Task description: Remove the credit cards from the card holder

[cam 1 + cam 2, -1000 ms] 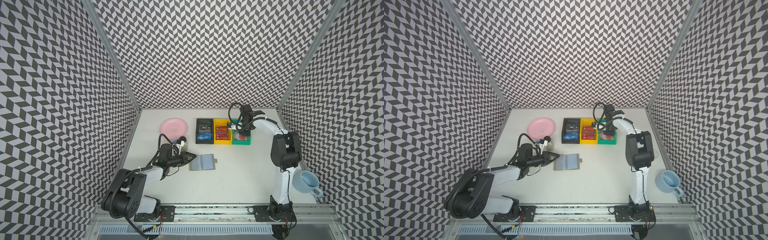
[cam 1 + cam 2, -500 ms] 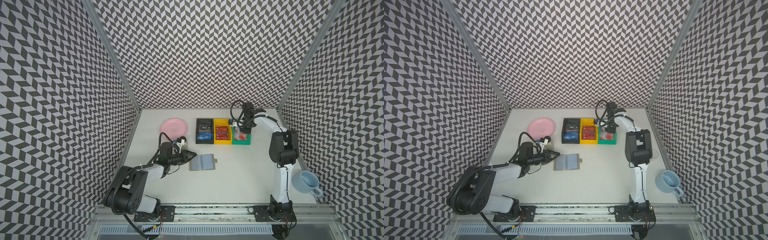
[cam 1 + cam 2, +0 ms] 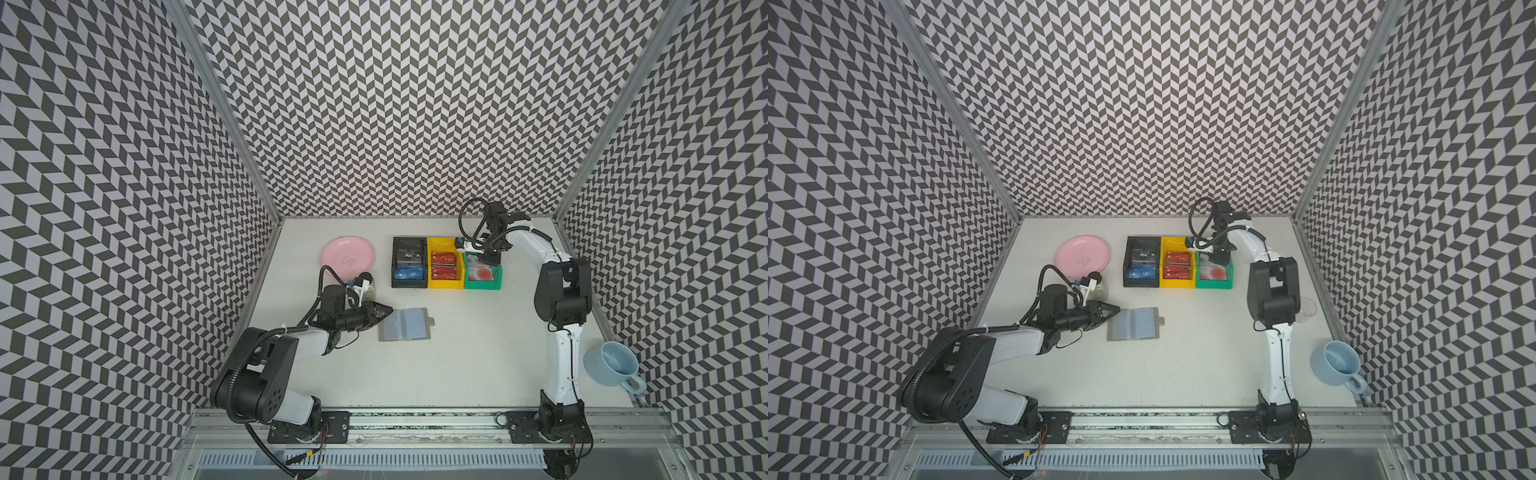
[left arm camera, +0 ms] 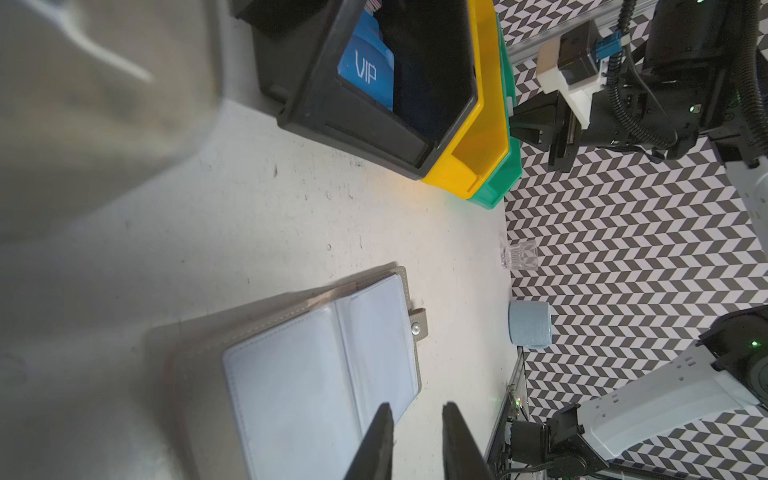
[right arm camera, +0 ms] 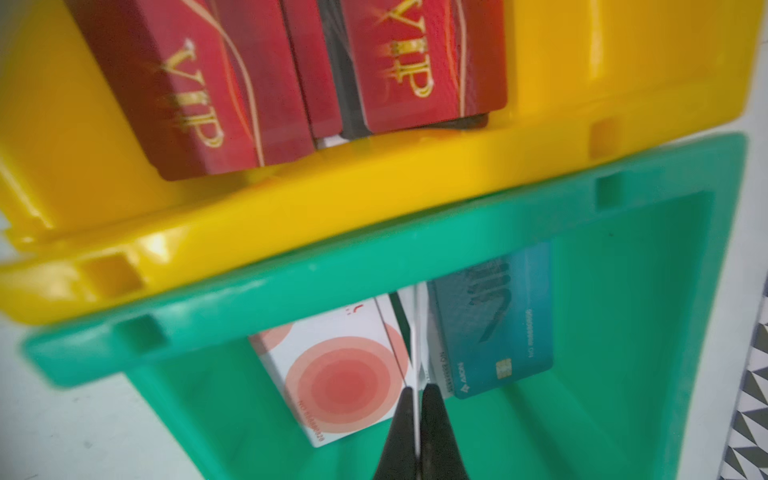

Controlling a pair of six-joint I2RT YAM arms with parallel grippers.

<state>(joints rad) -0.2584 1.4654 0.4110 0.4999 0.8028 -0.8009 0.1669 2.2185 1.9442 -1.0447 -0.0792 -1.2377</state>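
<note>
The grey card holder (image 3: 405, 324) (image 3: 1133, 324) lies open on the table, its clear bluish sleeves (image 4: 324, 361) facing up with no card showing in them. My left gripper (image 3: 386, 309) (image 4: 417, 409) sits low at the holder's left edge, open by a narrow gap with nothing between its fingers. Over the far end of the green bin (image 3: 496, 276), my right gripper (image 3: 485, 259) (image 5: 415, 388) is shut on a thin whitish credit card seen edge-on (image 5: 415, 332). Below it lie a whitish card with a red circle (image 5: 340, 374) and a teal card (image 5: 498, 332).
A black bin (image 3: 395, 266) holds blue VIP cards (image 4: 365, 75). The yellow bin (image 3: 430, 282) beside it holds red VIP cards (image 5: 199, 91). A pink plate (image 3: 348, 257) lies at the back left. By the right wall stand a blue mug (image 3: 611, 365) and a small clear glass (image 4: 519, 254).
The right gripper has moved back a little towards the green bin's far end. The left arm and the card holder have hardly moved.
</note>
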